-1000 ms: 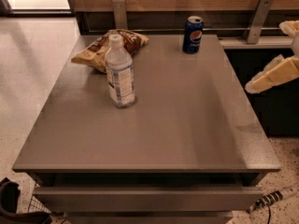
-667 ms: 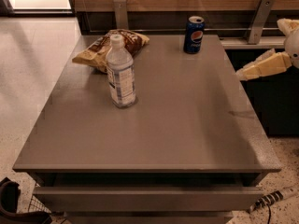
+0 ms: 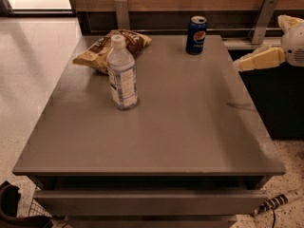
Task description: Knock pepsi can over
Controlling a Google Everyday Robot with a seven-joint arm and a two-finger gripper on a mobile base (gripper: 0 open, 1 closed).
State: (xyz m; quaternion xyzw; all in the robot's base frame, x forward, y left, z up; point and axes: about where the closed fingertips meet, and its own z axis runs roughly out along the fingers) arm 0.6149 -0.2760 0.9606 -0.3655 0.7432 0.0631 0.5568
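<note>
The pepsi can [image 3: 196,35], dark blue with a silver top and a round logo, stands upright at the far edge of the grey table [image 3: 190,127], right of the middle. My gripper [image 3: 260,42] is at the right edge of the view, beyond the table's right side and to the right of the can, a little nearer than it. It is apart from the can. Its cream fingers [image 3: 259,60] are spread open and empty, with one pointing left over the table's edge.
A clear plastic water bottle [image 3: 122,75] with a white cap stands left of centre. A crumpled chip bag [image 3: 111,48] lies behind it at the far left. A wooden wall with metal brackets [image 3: 262,19] runs behind the table. A drawer [image 3: 142,201] sits under the front edge.
My gripper has moved left, closer to the table's right edge and the can. The can, bottle and bag have not moved.
</note>
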